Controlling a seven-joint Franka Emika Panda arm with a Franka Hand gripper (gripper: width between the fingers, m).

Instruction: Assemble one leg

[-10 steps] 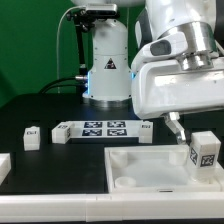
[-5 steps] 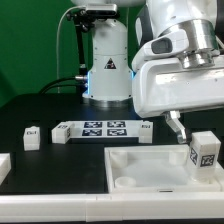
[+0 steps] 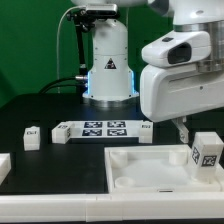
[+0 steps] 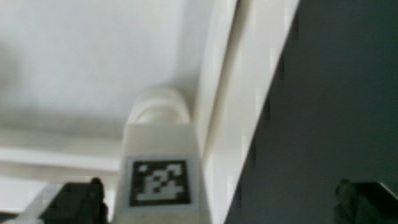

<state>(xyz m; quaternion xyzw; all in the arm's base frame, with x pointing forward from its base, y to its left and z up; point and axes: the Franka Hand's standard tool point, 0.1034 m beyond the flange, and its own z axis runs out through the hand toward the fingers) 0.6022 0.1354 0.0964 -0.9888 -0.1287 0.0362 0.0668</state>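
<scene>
A white leg point(image 3: 207, 150) with a black-and-white tag stands at the corner of the large white panel point(image 3: 140, 168), on the exterior view's right. My gripper point(image 3: 190, 130) hangs just above and beside it; one thin finger point(image 3: 183, 128) shows. In the wrist view the leg point(image 4: 164, 150) rises between my two dark fingertips, close to one of them point(image 4: 79, 202) and well apart from the other. The gripper point(image 4: 222, 205) is open and holds nothing. The panel's white edge point(image 4: 249, 90) runs beside the leg.
The marker board point(image 3: 100, 128) lies behind the panel. More small white legs stand at its right end point(image 3: 146, 130), further left point(image 3: 32, 135) and at the left edge point(image 3: 3, 165). The arm's base point(image 3: 108, 60) stands at the back.
My gripper has shifted a little toward the exterior view's right over the tagged leg. The leg has tipped slightly to the right; the other parts have not moved.
</scene>
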